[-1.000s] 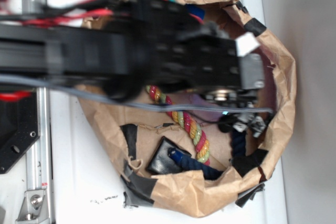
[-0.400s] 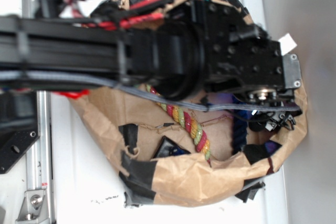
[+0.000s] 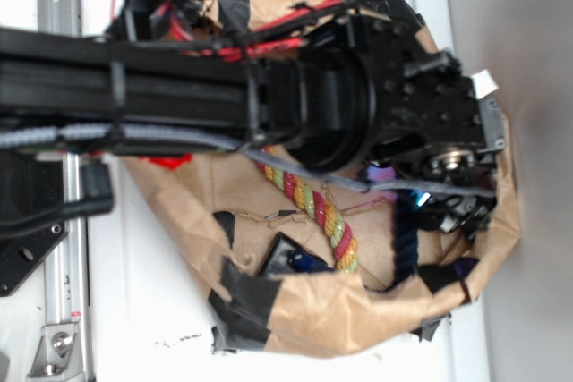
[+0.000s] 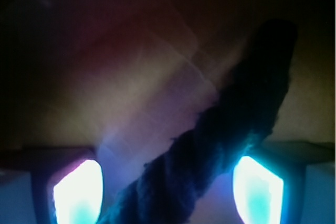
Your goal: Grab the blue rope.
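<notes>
White surface (image 3: 134,310) lies under a crumpled brown paper bag (image 3: 331,319) patched with black tape, and my arm reaches over it into its far end. My claw (image 3: 448,216) sits low inside the bag near the right wall, mostly hidden in the exterior view by my own wrist housing. The blue rope (image 4: 210,150), so dark it reads nearly black, runs in the wrist view diagonally up from between my two glowing fingers (image 4: 79,192) toward the upper right; in the exterior view a stretch of it (image 3: 407,243) shows just beside the claw, and another piece pokes out near a black flat object (image 3: 282,261) at the bag's lower edge. The multicoloured braided rope (image 3: 322,216) lies apart from the claw, toward the bag's middle.

My claw is spread, with the rope in the gap but leaning closer to the right finger, perhaps touching it; I am not yet gripping. To do this well I judge I should shift slightly so the rope sits centred, keep the fingers low enough to straddle its full thickness, then close firmly. The twist is thick and likely springy, so a shallow pinch could let it roll out. I should also avoid catching the paper wall, which is near.
</notes>
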`<state>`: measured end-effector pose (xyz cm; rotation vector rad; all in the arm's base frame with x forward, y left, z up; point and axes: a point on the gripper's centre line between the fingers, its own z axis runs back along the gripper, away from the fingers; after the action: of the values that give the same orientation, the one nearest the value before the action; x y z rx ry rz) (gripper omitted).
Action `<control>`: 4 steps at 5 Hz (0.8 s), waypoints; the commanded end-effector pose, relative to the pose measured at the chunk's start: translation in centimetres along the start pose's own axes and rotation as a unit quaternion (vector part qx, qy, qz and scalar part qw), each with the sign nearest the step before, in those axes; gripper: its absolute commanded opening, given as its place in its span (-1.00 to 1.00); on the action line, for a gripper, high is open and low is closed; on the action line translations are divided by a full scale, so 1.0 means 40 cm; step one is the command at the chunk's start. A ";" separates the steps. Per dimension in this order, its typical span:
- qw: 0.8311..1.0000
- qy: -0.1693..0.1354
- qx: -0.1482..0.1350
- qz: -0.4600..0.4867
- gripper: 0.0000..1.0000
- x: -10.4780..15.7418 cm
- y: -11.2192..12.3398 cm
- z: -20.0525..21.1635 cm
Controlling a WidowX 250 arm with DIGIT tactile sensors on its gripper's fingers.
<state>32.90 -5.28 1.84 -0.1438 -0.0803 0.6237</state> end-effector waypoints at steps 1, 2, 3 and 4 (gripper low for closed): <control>0.997 0.025 -0.047 -0.059 -1.00 -0.124 0.013 0.045; 0.996 0.030 -0.069 -0.057 -1.00 -0.117 0.017 0.048; 0.995 0.033 -0.061 -0.070 -1.00 -0.125 0.019 0.040; 0.990 0.000 -0.059 -0.125 -1.00 -0.101 0.031 0.106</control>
<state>27.85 -7.07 4.04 -0.2151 -0.0773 0.3646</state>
